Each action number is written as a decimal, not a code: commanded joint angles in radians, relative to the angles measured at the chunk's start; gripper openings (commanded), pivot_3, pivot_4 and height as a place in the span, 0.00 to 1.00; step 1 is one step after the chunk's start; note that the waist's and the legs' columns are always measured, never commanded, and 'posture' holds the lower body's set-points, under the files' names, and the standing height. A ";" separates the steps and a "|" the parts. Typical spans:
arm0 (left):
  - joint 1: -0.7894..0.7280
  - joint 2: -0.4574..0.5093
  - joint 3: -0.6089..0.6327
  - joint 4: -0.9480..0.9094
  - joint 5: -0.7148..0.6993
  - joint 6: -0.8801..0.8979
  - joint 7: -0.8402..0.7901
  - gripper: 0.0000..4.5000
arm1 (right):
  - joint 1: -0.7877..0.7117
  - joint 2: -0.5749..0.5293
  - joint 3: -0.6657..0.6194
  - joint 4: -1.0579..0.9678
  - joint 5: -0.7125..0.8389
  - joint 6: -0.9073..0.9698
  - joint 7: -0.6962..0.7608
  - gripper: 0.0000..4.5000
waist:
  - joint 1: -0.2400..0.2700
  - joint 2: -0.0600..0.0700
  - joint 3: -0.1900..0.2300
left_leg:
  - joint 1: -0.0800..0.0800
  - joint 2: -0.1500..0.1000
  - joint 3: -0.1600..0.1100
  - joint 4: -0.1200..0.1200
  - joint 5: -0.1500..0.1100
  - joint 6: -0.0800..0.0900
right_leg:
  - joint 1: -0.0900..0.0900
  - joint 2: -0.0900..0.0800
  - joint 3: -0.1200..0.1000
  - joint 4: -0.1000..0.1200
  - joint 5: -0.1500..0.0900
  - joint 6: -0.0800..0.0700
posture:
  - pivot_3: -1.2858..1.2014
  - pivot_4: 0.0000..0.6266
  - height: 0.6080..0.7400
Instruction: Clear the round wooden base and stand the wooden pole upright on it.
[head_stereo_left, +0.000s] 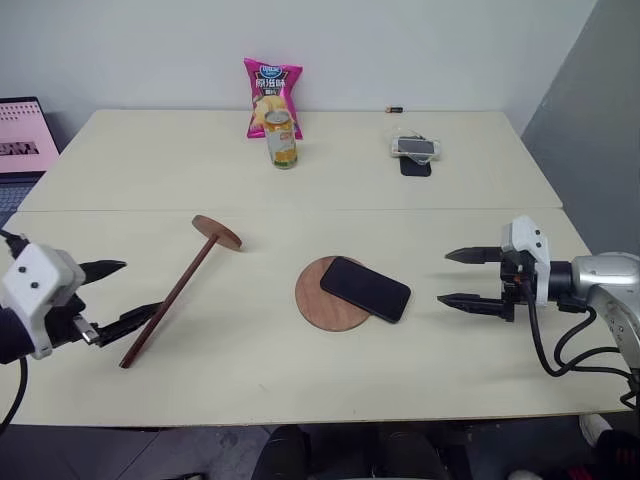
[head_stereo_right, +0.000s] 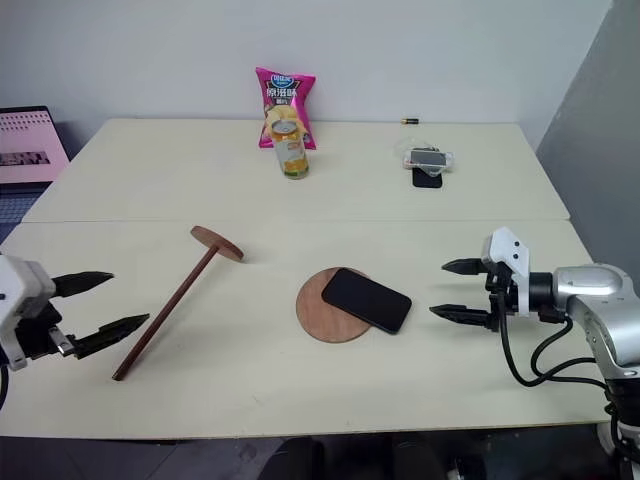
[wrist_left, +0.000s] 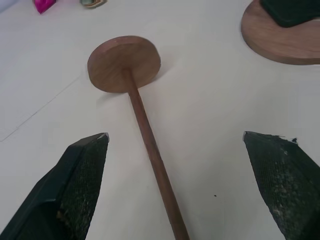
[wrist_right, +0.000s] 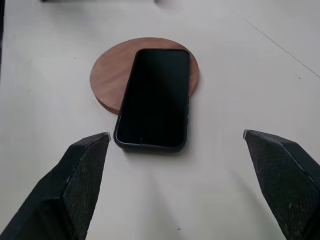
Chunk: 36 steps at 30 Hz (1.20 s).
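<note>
Round wooden base (head_stereo_left: 322, 297): under black phone (head_stereo_left: 365, 289) | wooden pole (head_stereo_left: 180, 287): lying flat | left gripper (head_stereo_left: 118, 296), right gripper (head_stereo_left: 458, 277): fingers spread, empty

table (head_stereo_left: 120, 390), pole (head_stereo_left: 170, 300), base (head_stereo_left: 320, 300), can (head_stereo_left: 282, 139)

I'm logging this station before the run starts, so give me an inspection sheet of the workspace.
Surface: two pale tables pushed together.
Job's things: base flat under a black phone; pole lying down, disc end away from the robot.
Clutter: chip bag, can, second phone at the back.
Hands: left hand open beside the pole; right hand open, facing the phone.
Cables: black cable on the right arm.
Surroundings: laptop, white wall.
</note>
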 joint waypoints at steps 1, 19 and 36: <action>-0.005 0.041 -0.048 -0.138 -0.024 0.005 -0.026 1.00 | -0.038 0.018 0.044 -0.124 -0.010 0.000 -0.029 1.00 | 0.000 0.000 0.000 | 0.000 0.000 0.000 0.000 0.000 0.000 | 0.000 0.000 0.000 0.000 0.000 0.000 | 0.52 0.24 1.00; -0.256 0.048 -0.421 -0.310 -0.057 0.063 0.024 1.00 | -0.148 0.224 0.357 -0.170 -0.265 0.259 -0.341 1.00 | 0.000 0.000 0.000 | -0.001 0.000 0.000 0.000 0.000 0.000 | -0.001 0.001 0.000 0.001 0.000 0.000 | 0.52 0.24 1.00; -0.276 0.045 -0.471 -0.301 -0.038 0.050 0.035 1.00 | -0.163 0.306 0.368 -0.176 -0.263 0.475 -0.453 1.00 | -0.001 0.000 0.000 | -0.001 0.000 -0.001 0.000 0.000 0.000 | -0.001 0.001 0.000 0.001 0.000 0.000 | 0.52 0.24 1.00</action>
